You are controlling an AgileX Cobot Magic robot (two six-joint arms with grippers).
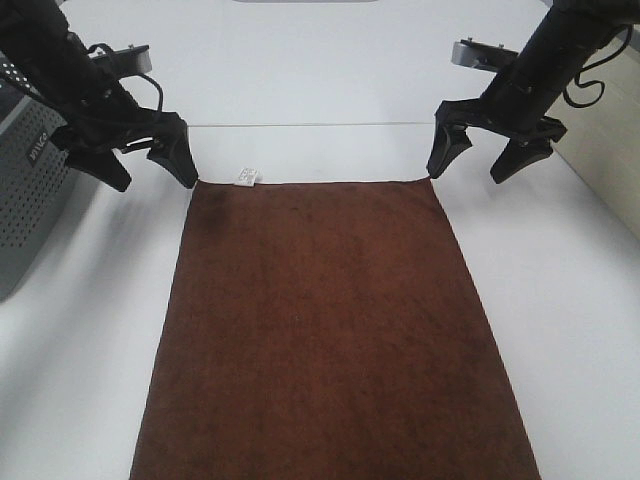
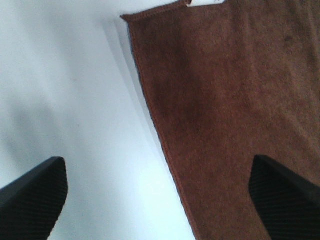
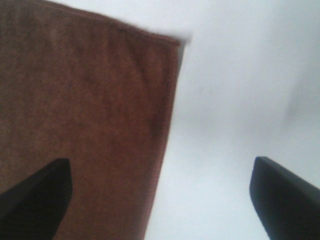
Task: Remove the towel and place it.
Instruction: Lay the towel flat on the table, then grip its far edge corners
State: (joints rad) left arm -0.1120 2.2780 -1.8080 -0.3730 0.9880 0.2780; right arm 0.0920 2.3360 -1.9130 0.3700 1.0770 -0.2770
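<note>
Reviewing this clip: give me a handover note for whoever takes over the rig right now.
Left gripper: open, empty, at the towel's far left corner near the white tag.
Right gripper: open, empty, at the far right corner.
Towel: spread flat on the white table, its near end out of view. The grey perforated basket sits at the table's left edge, apart from it.
Done: the towel lies flat and unheld.
Left: unclear whether this is its final place. If not, probably grip both far corners.

White letters on the grey basket [image 1: 30,200] seem to read "VIVO". Print on the towel [image 1: 330,330]'s white tag [image 1: 246,177] is too small to read.
</note>
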